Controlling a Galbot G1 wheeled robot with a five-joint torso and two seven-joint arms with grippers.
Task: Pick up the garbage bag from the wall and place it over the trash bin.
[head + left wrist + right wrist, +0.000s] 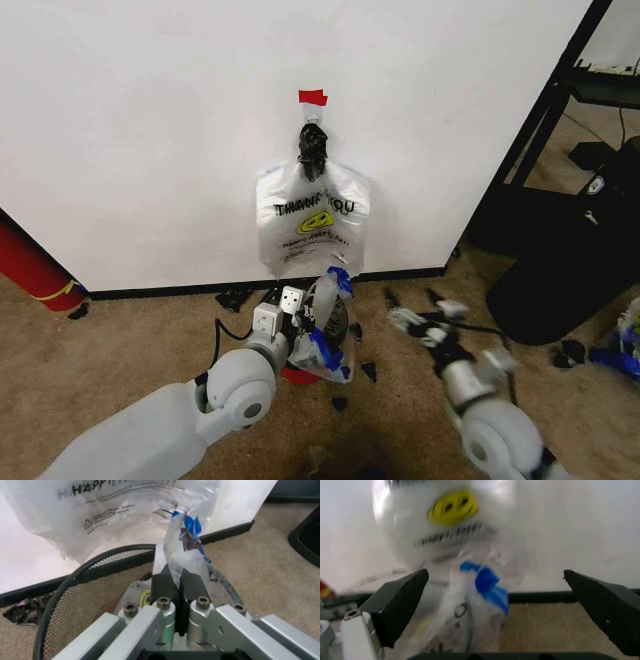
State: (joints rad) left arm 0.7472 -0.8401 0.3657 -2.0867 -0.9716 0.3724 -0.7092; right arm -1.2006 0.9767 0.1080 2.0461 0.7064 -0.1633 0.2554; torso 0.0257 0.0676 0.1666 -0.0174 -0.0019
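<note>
The garbage bag (327, 318), thin clear plastic with blue patches, is bunched upright over the trash bin (297, 376); the bin's red base shows under it. My left gripper (303, 305) is shut on the bag. In the left wrist view its fingers (162, 583) pinch the bag (184, 551) above the bin's black mesh rim (90, 592). My right gripper (412, 302) hovers open just right of the bin. Its wide-apart fingers (400, 603) frame the bag (487, 587). The white wall (150, 120) carries red tape (312, 97).
Same-print bags (312, 220) hang from a black knot (313, 150) under the tape, right above the bin. A big black bin (560, 275) and a black frame (550, 90) stand at the right. A red cylinder (28, 262) leans at the left. Dark scraps (340, 402) litter the carpet.
</note>
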